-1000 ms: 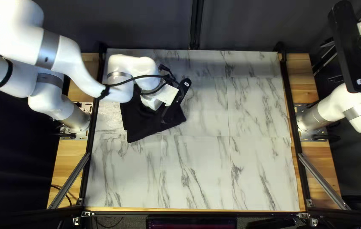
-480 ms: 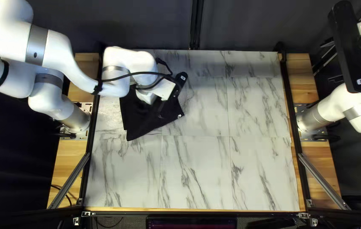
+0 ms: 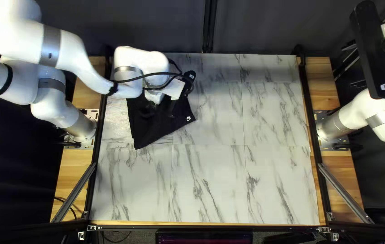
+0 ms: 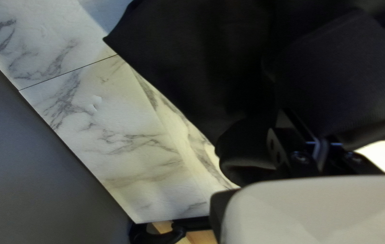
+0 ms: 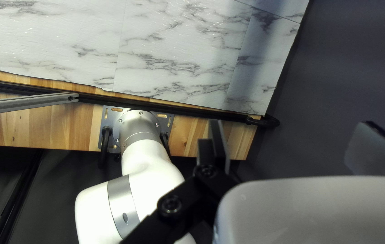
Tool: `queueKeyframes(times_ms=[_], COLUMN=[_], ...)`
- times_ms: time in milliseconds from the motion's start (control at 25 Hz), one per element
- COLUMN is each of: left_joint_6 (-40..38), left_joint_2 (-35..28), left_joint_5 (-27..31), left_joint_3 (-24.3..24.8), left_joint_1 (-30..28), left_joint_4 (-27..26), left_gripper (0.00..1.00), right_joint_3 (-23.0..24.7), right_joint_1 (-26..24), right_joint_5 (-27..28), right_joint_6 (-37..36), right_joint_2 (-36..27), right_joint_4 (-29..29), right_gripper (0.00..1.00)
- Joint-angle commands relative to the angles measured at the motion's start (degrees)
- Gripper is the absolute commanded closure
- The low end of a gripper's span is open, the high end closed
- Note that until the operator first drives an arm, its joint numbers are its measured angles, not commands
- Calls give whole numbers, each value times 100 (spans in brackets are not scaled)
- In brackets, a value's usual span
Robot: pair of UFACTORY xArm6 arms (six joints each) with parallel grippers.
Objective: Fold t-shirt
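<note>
The black t-shirt [image 3: 149, 129] lies on the marble-patterned tabletop [image 3: 210, 180], towards the far edge and on the left arm's [image 3: 61, 49] side; from where I'm standing it looks partly folded, a compact, lopsided bundle with layers stepping out along one side and a small white mark [image 3: 188, 118] near its right-hand corner. The left gripper [image 4: 314, 142] has its fingers drawn in and pinching the dark cloth, which bunches up beside them and drapes past; the right gripper [image 5: 294, 135] holds nothing, its fingers wide apart, off beyond the table's right side.

I'd call it somewhere past halfway; the shirt takes up little room, but its outline slants and its edges don't meet squarely; what's left, I'd guess, is carrying the pinched part across, letting go and flattening the lot; lifting too high could drag the lower layers askew.
</note>
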Motion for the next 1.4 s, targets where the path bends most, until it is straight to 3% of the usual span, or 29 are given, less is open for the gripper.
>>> queueKeyframes(times_ms=[40, 320, 560, 800, 840, 880, 920, 1160, 1400], left_joint_6=[-489, -1174, -1541, -1791, -1797, -1776, -1759, -1759, -2080], left_joint_2=[183, 81, 934, 957, 922, 891, 875, 113, -644], left_joint_5=[-2, 388, 360, 507, 504, 458, 437, 362, 511], left_joint_3=[-21, -102, -565, -562, -529, -470, -445, 113, 467], left_joint_1=[90, -40, -93, -114, -111, -74, -55, -17, -423], left_joint_4=[338, 656, 908, 1039, 1022, 994, 972, 804, 719], left_gripper=[100, 100, 100, 100, 70, 13, 0, 0, 0], right_joint_3=[0, 0, 0, 0, 0, 0, 0, 0, 0], right_joint_1=[0, 0, 0, 0, 0, 0, 0, 0, 0], right_joint_5=[0, 0, 0, 0, 0, 0, 0, 0, 0], right_joint_6=[0, 0, 0, 0, 0, 0, 0, 0, 0], right_joint_2=[0, 0, 0, 0, 0, 0, 0, 0, 0], right_joint_4=[0, 0, 0, 0, 0, 0, 0, 0, 0], right_gripper=[0, 0, 0, 0, 0, 0, 0, 0, 0])
